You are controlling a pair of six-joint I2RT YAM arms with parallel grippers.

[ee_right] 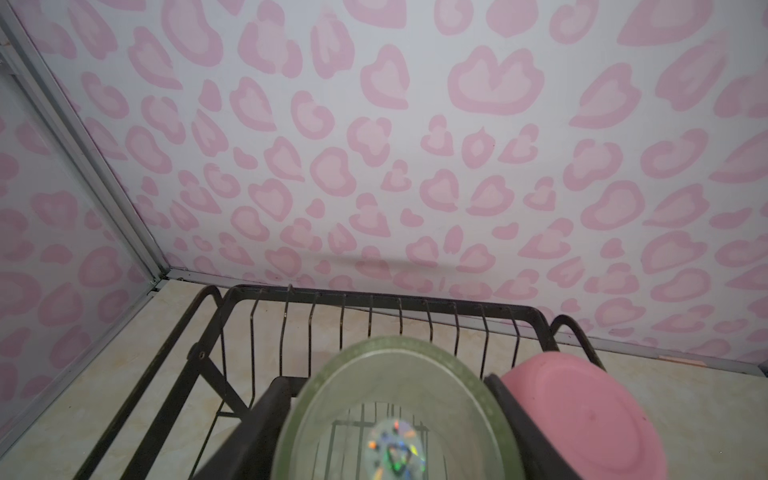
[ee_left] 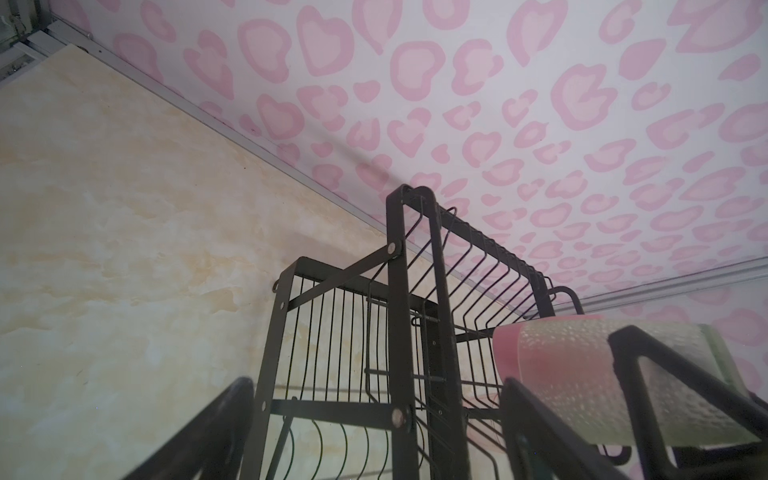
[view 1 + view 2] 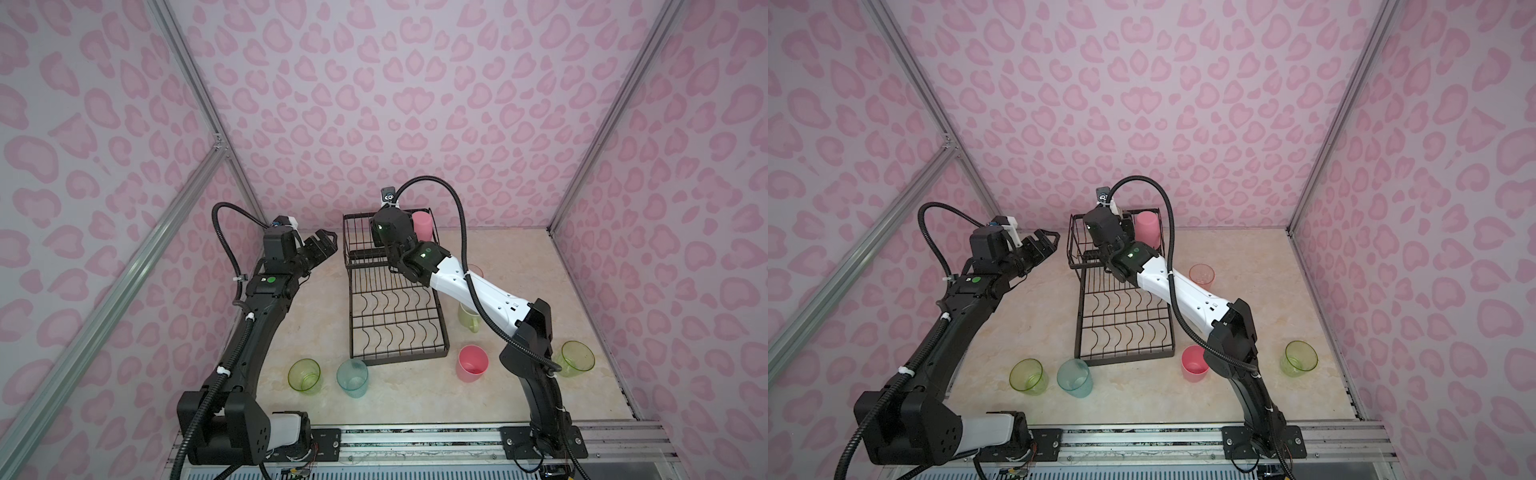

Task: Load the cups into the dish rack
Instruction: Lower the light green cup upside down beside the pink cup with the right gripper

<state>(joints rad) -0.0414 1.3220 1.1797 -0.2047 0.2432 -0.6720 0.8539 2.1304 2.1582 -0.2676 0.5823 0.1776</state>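
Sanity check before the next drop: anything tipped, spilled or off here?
Nothing stands out. Pink cup sits upside down in the rack basket, as expected; right gripper holds a frosted cup beside it. Cups on the table stand upright.

A beige, marble-patterned tabletop (image 3: 320,324) carries a black wire two-tier dish rack (image 3: 395,318), set toward the back wall. Off the rack's front left corner a translucent yellow-green plastic cup (image 3: 305,375) and a translucent teal plastic cup (image 3: 352,377) stand upright, just beside each other. Near the front right corner stands an opaque pink plastic cup (image 3: 472,363), and well to its right a second yellow-green cup (image 3: 577,358). Along the rack's right side sit a pale green handled mug (image 3: 468,316) and, farther back, a translucent pink-orange cup (image 3: 1202,277).
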